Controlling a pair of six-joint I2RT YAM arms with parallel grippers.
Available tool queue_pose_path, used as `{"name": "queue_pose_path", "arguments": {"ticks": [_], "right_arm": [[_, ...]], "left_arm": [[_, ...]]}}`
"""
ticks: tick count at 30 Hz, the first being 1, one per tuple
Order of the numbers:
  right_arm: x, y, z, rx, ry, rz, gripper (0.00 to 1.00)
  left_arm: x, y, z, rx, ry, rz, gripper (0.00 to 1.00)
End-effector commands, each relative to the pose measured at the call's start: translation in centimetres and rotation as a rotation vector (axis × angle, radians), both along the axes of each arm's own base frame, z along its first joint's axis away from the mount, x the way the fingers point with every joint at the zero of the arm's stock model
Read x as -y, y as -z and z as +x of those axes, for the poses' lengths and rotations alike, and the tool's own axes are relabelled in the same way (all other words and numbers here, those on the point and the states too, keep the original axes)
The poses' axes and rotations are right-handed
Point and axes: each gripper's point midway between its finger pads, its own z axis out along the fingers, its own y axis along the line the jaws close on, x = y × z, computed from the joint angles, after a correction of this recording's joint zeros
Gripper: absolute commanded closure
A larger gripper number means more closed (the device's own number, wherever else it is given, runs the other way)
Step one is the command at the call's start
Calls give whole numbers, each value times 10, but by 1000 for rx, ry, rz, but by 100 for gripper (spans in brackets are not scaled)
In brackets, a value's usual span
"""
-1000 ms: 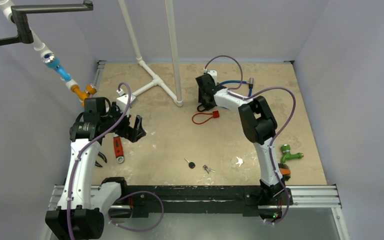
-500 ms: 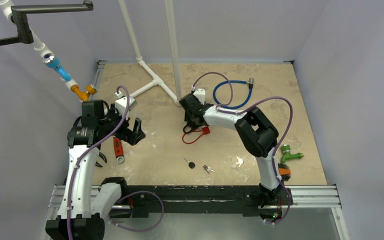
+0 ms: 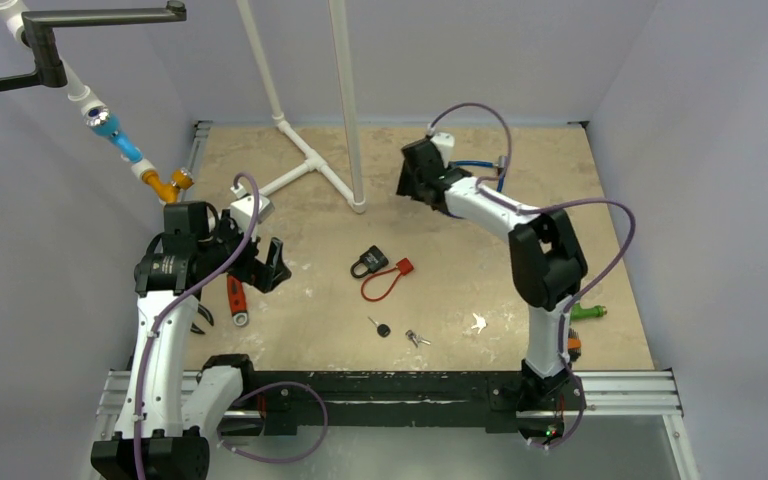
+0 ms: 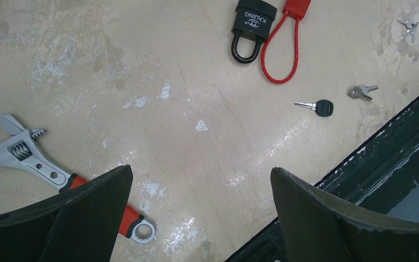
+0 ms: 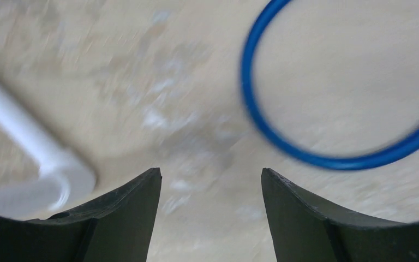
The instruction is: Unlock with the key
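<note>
A black padlock [image 3: 368, 262] lies on the table beside a red cable lock [image 3: 385, 280]; both show in the left wrist view, the padlock [image 4: 254, 23] and the red cable lock [image 4: 281, 52]. A black-headed key [image 3: 380, 327] and a small silver key pair [image 3: 417, 338] lie nearer the front; the left wrist view shows the black-headed key [image 4: 317, 106] and the key pair [image 4: 361, 91]. My left gripper [image 3: 274, 262] is open and empty, left of the padlock. My right gripper [image 3: 407, 182] is open and empty at the back, next to a blue cable loop [image 5: 327, 147].
An adjustable wrench with a red handle [image 3: 236, 296] lies under the left gripper. A white pipe frame [image 3: 310, 160] stands at the back. A green tap [image 3: 582, 311] and a brush lie at the right edge. A small bunch of silver keys lies front right. A black rail [image 3: 400, 385] runs along the front.
My right gripper let go of the padlock and red cable lock in the middle of the table and swung back to the far side. The left arm barely moved.
</note>
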Motion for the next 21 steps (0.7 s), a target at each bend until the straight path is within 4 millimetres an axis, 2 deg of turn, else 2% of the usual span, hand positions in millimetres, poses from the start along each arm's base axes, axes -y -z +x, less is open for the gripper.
{"name": "queue_pose_path", "arguments": {"ticks": [1, 6, 9, 15, 21], "right_arm": [[66, -41, 40, 86, 91, -47, 33], [116, -7, 58, 11, 174, -60, 39], [128, 10, 61, -24, 194, -89, 39], [126, 29, 58, -72, 149, -106, 41], [123, 50, 35, -133, 133, -69, 46]], "left_arm": [[4, -15, -1, 44, 34, -5, 0], [4, -15, -2, 33, 40, -1, 0], [4, -14, -3, 24, 46, -1, 0], [4, -15, 0, 19, 48, -3, 0], [4, -15, 1, 17, 48, -5, 0]]}}
